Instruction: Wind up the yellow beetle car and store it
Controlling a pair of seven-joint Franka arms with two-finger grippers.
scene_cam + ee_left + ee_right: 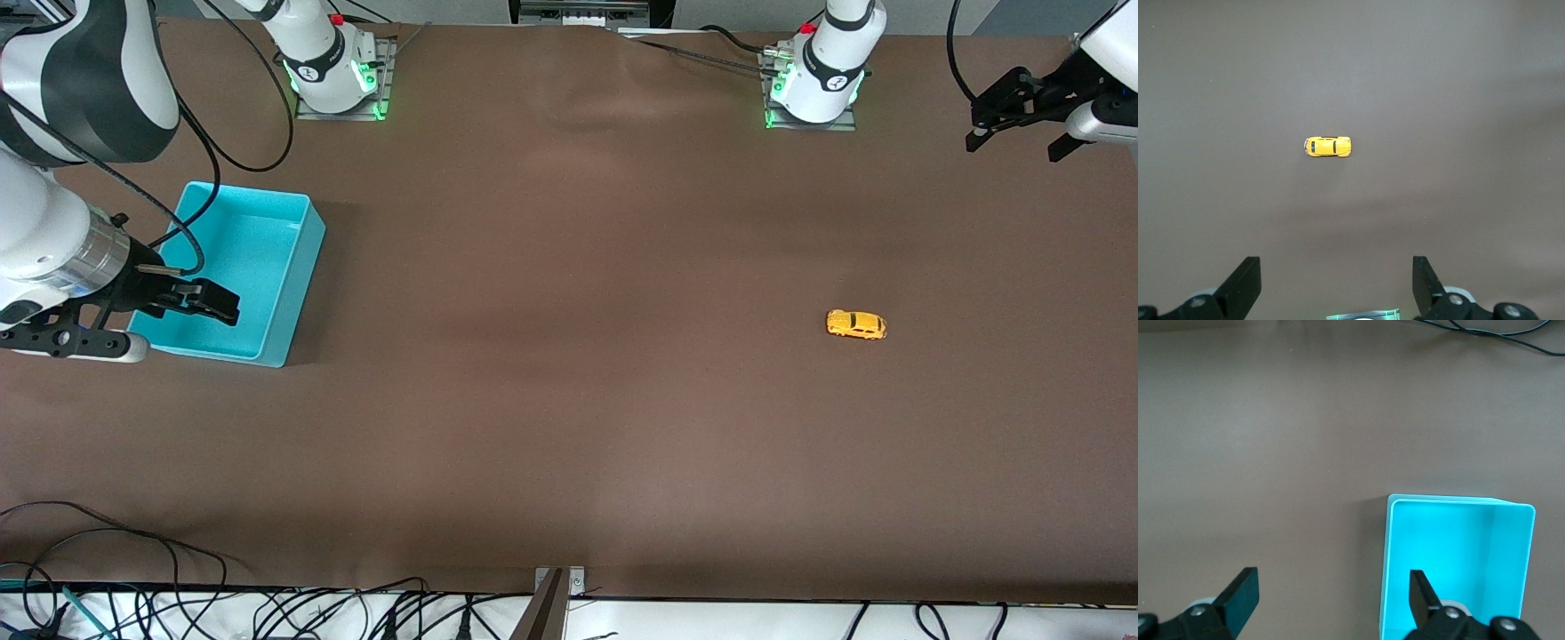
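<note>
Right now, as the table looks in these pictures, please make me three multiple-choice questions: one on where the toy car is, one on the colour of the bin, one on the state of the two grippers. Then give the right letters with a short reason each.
1. Where is the yellow car?
A. In the bin
B. On the bare table, toward the left arm's end
C. Held in a gripper

2. What colour is the bin?
A. Turquoise
B. Red
C. White

3. How are the grippers?
A. Both shut on the car
B. One holds the bin
C. Both open and holding nothing

Answers:
1 B: the car stands alone on the brown table, apart from the bin.
2 A: its walls and floor are turquoise in the front and right wrist views.
3 C: the left gripper and the right gripper show spread fingers with nothing between them; the right one hangs over the bin's edge.
</note>
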